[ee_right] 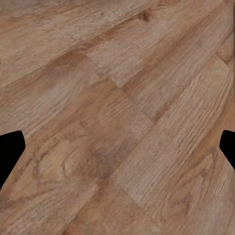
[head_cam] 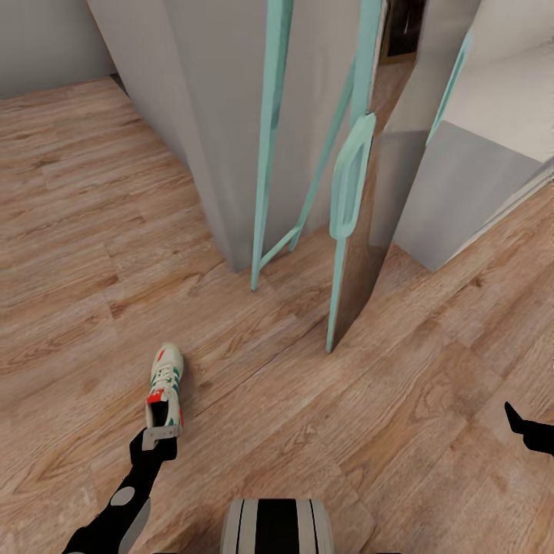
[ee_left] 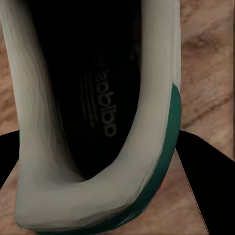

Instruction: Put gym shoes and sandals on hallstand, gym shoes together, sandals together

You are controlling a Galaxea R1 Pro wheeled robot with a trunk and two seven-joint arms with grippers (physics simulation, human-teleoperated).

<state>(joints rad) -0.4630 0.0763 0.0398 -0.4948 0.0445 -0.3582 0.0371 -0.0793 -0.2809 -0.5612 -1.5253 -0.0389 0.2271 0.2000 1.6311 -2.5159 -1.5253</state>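
**Left claw at the heel of a sneaker**

I have the left gripper (head_cam: 160, 437) at the heel end of a white lace-up gym shoe with green side stripes and a red-orange tongue patch (head_cam: 165, 392). Through the left wrist camera I look straight down into its dark opening, cream collar and green heel edge (ee_left: 166, 142) close up, with a black finger (ee_left: 203, 171) on either side. The jaws bracket the heel, but I cannot tell whether they are clamped or merely spread around it.

The shoe is over the light brown wood-plank corridor floor (head_cam: 92, 254), toe pointing away from me; whether its sole touches the boards I cannot tell. Ahead stands the teal-framed leaning mirror (head_cam: 346, 192) against a pale grey panel (head_cam: 223, 115).

The right gripper (head_cam: 531, 431) hangs apart and empty over bare planks (ee_right: 117, 117).

I judge this the pickup of one gym shoe. Next calls for a confirmed grip, a clean lift, then turning to find the rack.
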